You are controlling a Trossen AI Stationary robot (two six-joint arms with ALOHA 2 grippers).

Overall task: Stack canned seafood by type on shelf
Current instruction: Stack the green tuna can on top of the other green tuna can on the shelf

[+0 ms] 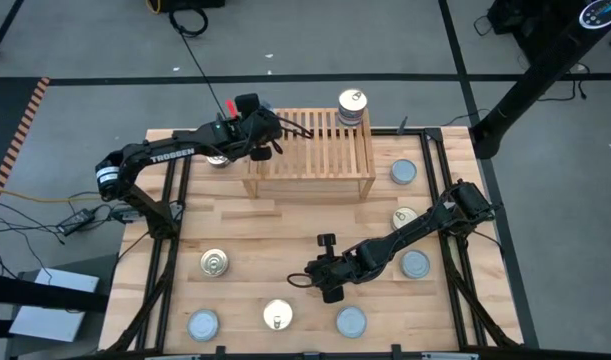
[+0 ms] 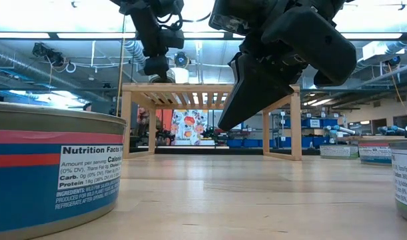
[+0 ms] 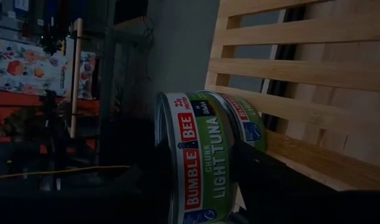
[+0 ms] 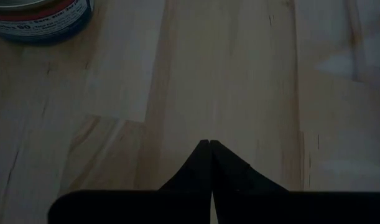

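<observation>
The light wooden shelf (image 1: 310,150) stands at the table's far middle. A stack of tins (image 1: 352,107) with a silvery lid on top rests on its far right corner. My left gripper (image 1: 263,128) is over the shelf's far left corner, part open at a green-labelled tuna tin (image 3: 199,162). A second green tin (image 3: 247,124) sits just below and behind it on the slats (image 3: 314,74). My right gripper (image 1: 323,280) hangs shut a little above the tabletop near the front middle (image 4: 208,144), touching nothing. My left gripper has the green tin between its two fingers, one on the lid side and one (image 3: 270,186) on the base side (image 3: 230,180). The lid-side finger is lost in the dark. The tin stands upright above the second green tin; whether it rests on that tin is hidden.
Loose tins lie on the plank table: golden lids (image 1: 214,263) (image 1: 278,315) (image 1: 405,215), silvery lids (image 1: 203,324) (image 1: 351,321) (image 1: 415,264) (image 1: 403,172), one (image 1: 218,158) under my left arm. A blue-and-red tin (image 2: 50,173) stands near the front edge. Bare wood lies between shelf and right gripper.
</observation>
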